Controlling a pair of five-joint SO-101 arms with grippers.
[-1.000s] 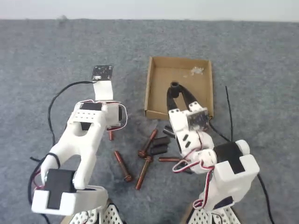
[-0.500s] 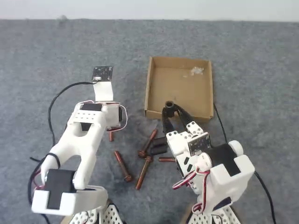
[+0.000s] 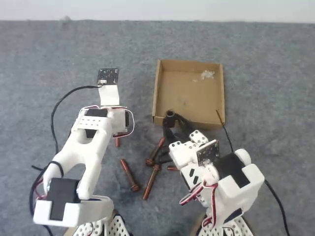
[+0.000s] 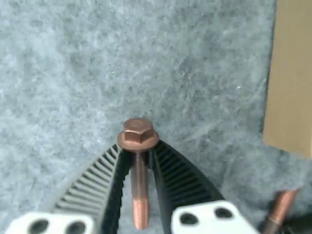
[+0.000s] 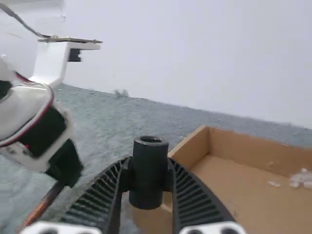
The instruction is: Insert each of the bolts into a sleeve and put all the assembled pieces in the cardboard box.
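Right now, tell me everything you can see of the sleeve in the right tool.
The sleeve is a short, matte black tube whose open top bore looks empty. It stands upright, clamped at mid-height between the ribbed fingers of the right tool, by the near wall of the cardboard box.

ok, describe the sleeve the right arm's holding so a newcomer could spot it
Find the cardboard box. Just outside its near-left corner, the right end effector grips a sleeve upright. Unlike the copper bolts lying loose nearby, it's black, hollow and held aloft.
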